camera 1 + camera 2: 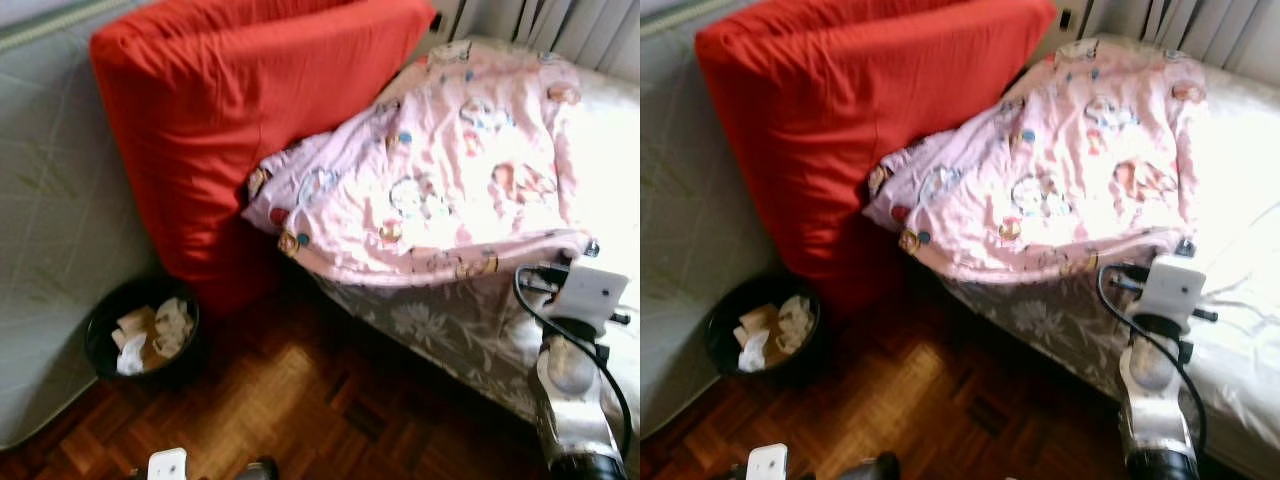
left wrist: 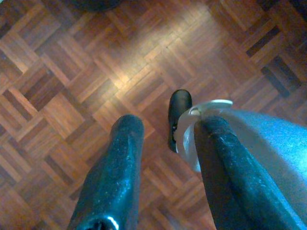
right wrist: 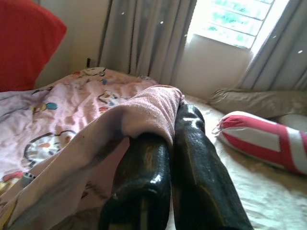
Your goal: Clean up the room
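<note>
Right tool (image 3: 165,139) raised forward, fingers pressed together, left tool (image 2: 165,143) hanging low, fingers spread

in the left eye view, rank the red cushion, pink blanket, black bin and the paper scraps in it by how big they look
1. red cushion and pink blanket: look alike in area, too close to rank
2. black bin
3. paper scraps, smallest

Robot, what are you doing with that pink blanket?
The right end effector is shut on the edge of the pink cartoon blanket that lies rumpled on the bed, beside a big red cushion. The left end effector hangs open above the parquet floor. A black wastebasket holds crumpled paper.
</note>
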{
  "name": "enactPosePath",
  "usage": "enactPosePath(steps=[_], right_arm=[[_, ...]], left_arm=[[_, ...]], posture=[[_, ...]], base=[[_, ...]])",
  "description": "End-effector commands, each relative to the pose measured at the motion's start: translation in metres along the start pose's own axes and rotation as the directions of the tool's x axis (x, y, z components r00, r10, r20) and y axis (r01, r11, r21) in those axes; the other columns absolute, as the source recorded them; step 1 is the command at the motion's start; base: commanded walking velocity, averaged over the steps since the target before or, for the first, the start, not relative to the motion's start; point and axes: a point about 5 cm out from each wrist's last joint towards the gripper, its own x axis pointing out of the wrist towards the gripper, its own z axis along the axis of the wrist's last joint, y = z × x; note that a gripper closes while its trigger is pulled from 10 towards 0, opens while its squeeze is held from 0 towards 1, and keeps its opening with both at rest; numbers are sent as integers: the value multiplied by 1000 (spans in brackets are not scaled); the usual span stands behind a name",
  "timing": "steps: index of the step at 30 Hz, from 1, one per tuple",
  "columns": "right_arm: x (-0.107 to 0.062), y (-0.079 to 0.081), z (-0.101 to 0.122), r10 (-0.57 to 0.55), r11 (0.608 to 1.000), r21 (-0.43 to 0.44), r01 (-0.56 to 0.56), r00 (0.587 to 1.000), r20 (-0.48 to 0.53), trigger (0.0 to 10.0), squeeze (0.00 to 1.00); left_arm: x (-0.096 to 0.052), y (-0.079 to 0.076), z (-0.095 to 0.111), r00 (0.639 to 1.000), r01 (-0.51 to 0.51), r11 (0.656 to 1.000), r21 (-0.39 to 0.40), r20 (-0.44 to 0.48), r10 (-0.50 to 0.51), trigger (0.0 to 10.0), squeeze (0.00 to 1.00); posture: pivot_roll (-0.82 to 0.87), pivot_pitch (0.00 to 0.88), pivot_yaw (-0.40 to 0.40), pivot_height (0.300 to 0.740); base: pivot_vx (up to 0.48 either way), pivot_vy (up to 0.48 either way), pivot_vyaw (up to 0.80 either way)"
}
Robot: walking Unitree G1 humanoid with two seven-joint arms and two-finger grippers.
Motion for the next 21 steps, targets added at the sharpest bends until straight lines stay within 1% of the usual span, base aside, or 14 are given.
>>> enactPosePath(steps=[1,4,5,6,7,8,9,11,14,15,16,19,20,21], right_arm=[[-7,-7,-10,-24,1000,-2,24,998,-62,10000,0],[-17,-17,-33,-71,997,-53,62,979,-192,10000,0],[-22,-21,-44,-84,995,-80,65,961,-262,10000,0],[-25,-22,-49,-91,994,-89,68,953,-287,10000,0],[-27,-23,-54,-85,994,-97,57,944,-318,10000,0],[-35,-21,-67,-55,993,-118,9,917,-396,10000,0],[-35,-21,-67,-55,993,-118,9,917,-396,10000,0],[-45,-23,-83,-47,986,-161,-35,875,-482,10000,0],[-56,-32,-98,-111,980,-197,-1,824,-555,10000,0],[-62,-32,-107,-101,975,-219,-41,793,-601,10000,0],[-67,-30,-113,-79,971,-225,-85,772,-630,10000,0],[-77,-29,-122,-52,956,-248,-156,741,-669,10000,0],[-92,-31,-135,-49,931,-286,-226,699,-714,10000,0],[-102,-33,-141,-53,927,-284,-244,666,-744,10000,0]], left_arm=[[-3,3,-10,999,0,1000,24,-36,1,10000,0],[-4,2,-10,999,2,1000,25,-37,-1,10000,0],[-4,2,-10,999,5,1000,29,-38,-4,10000,0],[-4,2,-10,999,6,1000,31,-38,-4,10000,0],[-4,2,-10,999,6,1000,31,-38,-5,10000,0],[-3,1,-9,999,8,999,32,-35,-6,10000,0],[-3,1,-9,999,8,999,32,-35,-6,10000,0],[-3,-1,-8,1000,11,999,36,-29,-10,10000,0],[-2,-3,-6,1000,17,999,42,-21,-16,10000,0],[-2,-3,-6,1000,20,999,47,-21,-19,10000,0],[-2,-3,-6,1000,22,999,50,-21,-21,10000,0],[-2,-4,-6,1000,24,998,52,-21,-23,10000,0],[-2,-6,-6,999,30,998,56,-19,-29,10000,0],[-2,-7,-6,999,35,998,60,-17,-34,10000,0]], posture=[[115,191,-45,740],[115,191,-45,740],[115,191,-45,740],[115,191,-45,740],[110,192,-45,740],[110,191,-46,740],[110,191,-46,740],[114,193,-46,740],[112,192,-46,740],[108,190,-46,740],[107,190,-47,740],[109,189,-49,740],[112,190,-50,740],[113,190,-50,740]], base=[[0,0,0],[0,0,0],[0,0,0],[0,0,0],[0,0,0],[0,0,0],[0,0,0],[0,0,0],[0,0,0],[0,0,0],[0,0,0],[0,0,0],[0,0,0],[0,0,0]])
